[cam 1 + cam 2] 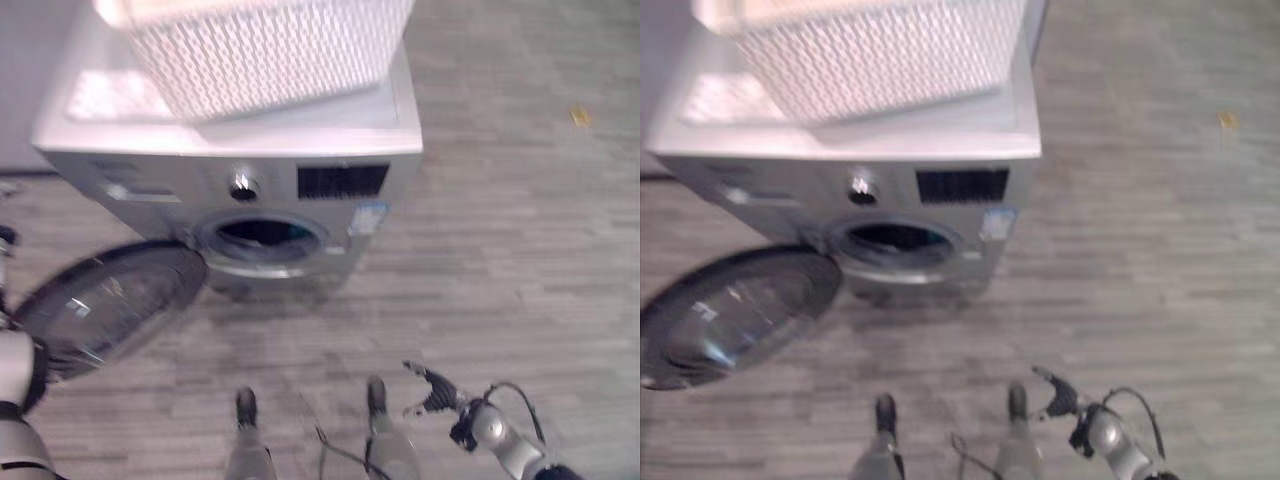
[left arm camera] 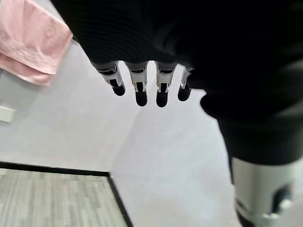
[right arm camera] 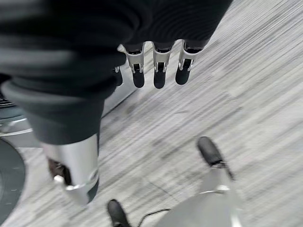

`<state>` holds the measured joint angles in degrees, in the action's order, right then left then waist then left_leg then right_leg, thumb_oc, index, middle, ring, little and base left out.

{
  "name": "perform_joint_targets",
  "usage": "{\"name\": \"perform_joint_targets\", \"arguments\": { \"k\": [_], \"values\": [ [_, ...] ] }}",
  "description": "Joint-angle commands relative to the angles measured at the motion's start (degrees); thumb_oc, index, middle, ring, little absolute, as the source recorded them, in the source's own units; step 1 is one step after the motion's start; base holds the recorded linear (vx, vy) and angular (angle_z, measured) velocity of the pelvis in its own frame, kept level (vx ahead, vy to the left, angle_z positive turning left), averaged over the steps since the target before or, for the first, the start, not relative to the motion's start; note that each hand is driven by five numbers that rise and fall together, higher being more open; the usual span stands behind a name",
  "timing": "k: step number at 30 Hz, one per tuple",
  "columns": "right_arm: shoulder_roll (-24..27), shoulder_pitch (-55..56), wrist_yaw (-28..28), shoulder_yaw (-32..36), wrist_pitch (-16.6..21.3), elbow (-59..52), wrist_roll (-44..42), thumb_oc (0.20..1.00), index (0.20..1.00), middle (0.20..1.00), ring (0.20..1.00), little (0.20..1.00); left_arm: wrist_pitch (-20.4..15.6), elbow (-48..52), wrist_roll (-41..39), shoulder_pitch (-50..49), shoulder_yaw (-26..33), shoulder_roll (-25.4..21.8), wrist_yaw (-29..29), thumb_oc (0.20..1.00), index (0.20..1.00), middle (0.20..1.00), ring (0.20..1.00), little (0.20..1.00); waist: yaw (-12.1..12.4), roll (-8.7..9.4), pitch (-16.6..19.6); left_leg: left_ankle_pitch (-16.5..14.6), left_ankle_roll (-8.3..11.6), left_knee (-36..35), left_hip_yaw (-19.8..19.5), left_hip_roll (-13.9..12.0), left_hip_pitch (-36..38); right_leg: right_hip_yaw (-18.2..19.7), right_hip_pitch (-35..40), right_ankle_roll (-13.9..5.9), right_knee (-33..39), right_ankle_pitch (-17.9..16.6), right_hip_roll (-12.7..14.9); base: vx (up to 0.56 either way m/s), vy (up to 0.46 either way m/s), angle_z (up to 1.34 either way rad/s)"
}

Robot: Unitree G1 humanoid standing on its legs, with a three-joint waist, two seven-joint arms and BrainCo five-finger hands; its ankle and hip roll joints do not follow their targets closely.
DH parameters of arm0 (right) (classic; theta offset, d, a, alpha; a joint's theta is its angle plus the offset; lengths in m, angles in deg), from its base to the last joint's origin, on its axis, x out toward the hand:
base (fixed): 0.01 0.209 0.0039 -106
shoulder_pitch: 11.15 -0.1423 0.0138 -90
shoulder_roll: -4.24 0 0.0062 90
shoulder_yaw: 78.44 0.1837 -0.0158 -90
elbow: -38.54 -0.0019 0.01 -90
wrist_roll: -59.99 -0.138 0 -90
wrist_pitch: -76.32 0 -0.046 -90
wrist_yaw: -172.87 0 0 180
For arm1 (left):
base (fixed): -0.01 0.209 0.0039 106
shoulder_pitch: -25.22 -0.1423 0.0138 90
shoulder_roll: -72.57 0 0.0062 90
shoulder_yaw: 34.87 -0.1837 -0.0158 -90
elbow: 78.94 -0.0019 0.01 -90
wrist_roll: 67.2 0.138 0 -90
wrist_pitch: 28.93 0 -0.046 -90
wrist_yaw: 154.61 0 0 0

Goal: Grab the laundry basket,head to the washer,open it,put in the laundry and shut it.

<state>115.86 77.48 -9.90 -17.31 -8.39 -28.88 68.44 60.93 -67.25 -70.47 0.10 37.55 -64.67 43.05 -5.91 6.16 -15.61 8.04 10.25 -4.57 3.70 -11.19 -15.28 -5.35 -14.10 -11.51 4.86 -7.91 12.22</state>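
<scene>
A white lattice laundry basket point(image 1: 260, 50) stands on top of the silver front-loading washer point(image 1: 200, 185). The washer's round dark door point(image 1: 110, 300) is swung wide open to the left, low over the floor, and the drum opening point(image 1: 262, 235) is dark inside. My right hand point(image 1: 432, 392) hangs low at the right, well short of the washer, fingers point(image 3: 158, 71) straight and holding nothing. In the left wrist view my left hand's fingers point(image 2: 142, 90) are straight and empty, with a pink cloth point(image 2: 28, 42) against a grey wall beyond them.
Grey plank floor point(image 1: 500, 250) spreads in front and to the right of the washer. A small yellow scrap point(image 1: 580, 116) lies far right. A pale wall point(image 2: 156, 156) with black skirting point(image 2: 57, 169) stands by the left hand.
</scene>
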Motion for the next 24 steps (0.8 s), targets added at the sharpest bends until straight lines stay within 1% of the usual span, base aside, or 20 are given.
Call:
{"name": "perform_joint_targets", "arguments": {
  "k": [1,2,6,8,11,12,13,14,15,16,17,21,22,23,24],
  "values": [
    [3.87,-0.01,-0.07,4.47,2.65,-4.67,-3.27,1.0,1.0,1.0,1.0,1.0,1.09,-3.16,4.12,6.74,-5.24,-8.04,2.02,1.0,1.0,1.0,1.0,1.0,0.24,3.57,-0.49,-5.37,-4.16,5.06,-0.49,1.66,-2.55,1.04,-1.6,0.54,-3.33,2.35,-0.15,-0.06,-0.036,0.02],
    [4.11,0.7,-0.09,5.49,2.49,-5.64,-3.84,1.0,1.0,1.0,1.0,1.0,1.34,-3.53,4.65,8.83,-7.16,-8.85,2.12,1.0,1.0,1.0,1.0,1.0,0.22,4.46,-0.72,-5.93,-4.23,6.46,-0.85,1.71,-4.08,0.99,-2.21,0.42,-3.05,1.86,-0.25,-0.05,-0.031,0.03],
    [4.7,2.01,0.13,7.74,2.47,-7.31,-5.07,1.0,1.0,1.0,1.0,1.0,2.57,-3.65,7.51,11.81,-10.83,-12.45,3.06,1.0,1.0,1.0,1.0,1.0,0.49,6.9,-1.88,-7.79,-4.62,10.01,-1.86,1.36,-7.48,1.18,-3.1,0.01,-2.02,0.66,-0.7,-0.02,-0.013,0.04],
    [4.75,2.47,-0.04,8.01,2.5,-8.64,-5.26,1.0,1.0,1.0,1.0,1.0,2.97,-3.28,8.12,10.58,-10.17,-13.06,3.15,1.0,1.0,1.0,1.0,1.0,1.0,8.0,-2.34,-8.42,-4.82,11.36,-2.3,1.26,-8.93,1.03,-3.43,-0.05,-1.82,0.35,-0.79,-0.02,-0.034,0.04],
    [4.77,2.8,0.11,8.07,2.23,-9.58,-5.65,1.0,1.0,1.0,1.0,1.0,2.99,-2.75,7.52,8.33,-8.46,-11.88,2.27,1.0,1.0,1.0,1.0,1.0,1.59,9.09,-3.17,-9.1,-5.08,12.73,-3.34,1.21,-10.87,0.56,-3.98,-0.08,-1.78,-0.01,-0.85,-0.02,-0.031,0.09],
    [4.88,2.53,0.18,7.76,2.03,-9.68,-5.56,1.0,1.0,1.0,1.0,1.0,3.46,-2.49,9.06,7.72,-9.41,-11.21,1.57,1.0,1.0,1.0,1.0,1.0,1.69,9.15,-3.45,-9.16,-5.16,13.04,-3.7,1.32,-11.57,0.34,-4.21,-0.07,-1.76,-0.2,-0.9,-0.03,-0.029,0.15],
    [4.97,2.36,0.11,7.39,1.92,-9.7,-5.2,1.0,1.0,1.0,1.0,1.0,3.88,-2.83,11.57,7.96,-11.59,-10.59,0.27,1.0,1.0,1.0,1.0,1.0,1.7,9.31,-3.59,-9.2,-5.14,13.31,-4.09,1.3,-12.37,0.16,-4.46,-0.09,-1.65,-0.29,-0.96,-0.03,-0.022,0.29],
    [4.91,2.26,-0.15,7.4,1.59,-10.47,-4.73,1.0,1.0,1.0,1.0,1.0,4.95,-3.5,15.89,5.87,-13.45,-9.71,-2.3,1.0,1.0,1.0,1.0,1.0,1.83,9.74,-3.93,-9.28,-5.16,13.3,-4.41,1.38,-13.1,-0.03,-4.85,-0.15,-1.37,-0.65,-1.09,-0.02,-0.013,0.26],
    [4.92,2.26,-0.15,7.4,1.59,-10.47,-4.73,1.0,1.0,1.0,1.0,1.0,4.95,-3.49,15.89,5.84,-13.43,-9.71,-2.29,1.0,1.0,1.0,1.0,1.0,1.82,9.73,-3.91,-9.28,-5.16,13.31,-4.41,1.38,-13.12,-0.03,-4.86,-0.15,-1.37,-0.65,-1.09,0.0,-0.003,0.15],
    [4.06,1.56,0.0,7.19,1.25,-9.82,-4.65,1.0,1.0,1.0,1.0,1.0,5.46,-3.17,17.71,3.81,-13.52,-8.36,-3.54,1.0,1.0,1.0,1.0,1.0,1.98,9.82,-4.0,-9.21,-5.19,12.87,-4.62,1.56,-13.38,0.02,-5.16,-0.26,-0.96,-1.03,-1.14,0.0,0.0,0.0],
    [3.77,1.26,0.09,7.02,0.95,-9.71,-4.61,1.0,1.0,1.0,1.0,1.0,5.44,-2.9,17.56,2.59,-12.82,-7.24,-4.4,1.0,1.0,1.0,1.0,1.0,2.12,9.77,-4.06,-9.19,-5.17,12.75,-4.77,1.63,-13.62,-0.1,-5.22,-0.38,-0.61,-1.23,-1.1,0.0,-0.01,0.04],
    [2.44,0.0,0.22,5.41,-0.17,-7.9,-4.03,1.0,1.0,1.0,1.0,1.0,4.66,-1.33,12.77,-7.41,-5.26,-2.51,-8.88,1.0,1.0,1.0,1.0,1.0,2.34,9.34,-4.06,-9.54,-5.4,13.03,-4.9,2.04,-14.07,0.41,-5.45,-0.32,-0.34,-1.23,-1.08,0.0,0.003,0.03],
    [2.48,-0.03,0.23,5.37,-0.17,-7.9,-4.03,1.0,1.0,1.0,1.0,1.0,4.67,-1.28,12.78,-7.55,-5.13,-2.52,-8.87,1.0,1.0,1.0,1.0,1.0,2.28,9.32,-4.04,-9.54,-5.4,13.04,-4.91,2.04,-14.08,0.4,-5.46,-0.32,-0.33,-1.23,-1.08,0.01,0.041,0.02],
    [2.24,-1.18,0.53,4.84,-1.06,-6.36,-4.01,1.0,1.0,1.0,1.0,1.0,4.75,-0.06,9.97,-11.35,-3.29,-0.07,-11.15,1.0,1.0,1.0,1.0,1.0,2.49,8.97,-3.97,-9.59,-5.48,12.81,-4.72,2.24,-13.55,0.71,-5.46,-0.21,-0.37,-1.28,-1.14,0.01,0.032,0.01],
    [2.32,-1.24,0.55,4.72,-1.05,-6.33,-4.02,1.0,1.0,1.0,1.0,1.0,4.78,0.05,9.99,-11.65,-3.01,-0.09,-11.14,1.0,1.0,1.0,1.0,1.0,2.4,8.92,-3.93,-9.59,-5.48,12.78,-4.69,2.23,-13.51,0.73,-5.45,-0.21,-0.37,-1.28,-1.15,0.02,0.035,0.0]
  ]
}}
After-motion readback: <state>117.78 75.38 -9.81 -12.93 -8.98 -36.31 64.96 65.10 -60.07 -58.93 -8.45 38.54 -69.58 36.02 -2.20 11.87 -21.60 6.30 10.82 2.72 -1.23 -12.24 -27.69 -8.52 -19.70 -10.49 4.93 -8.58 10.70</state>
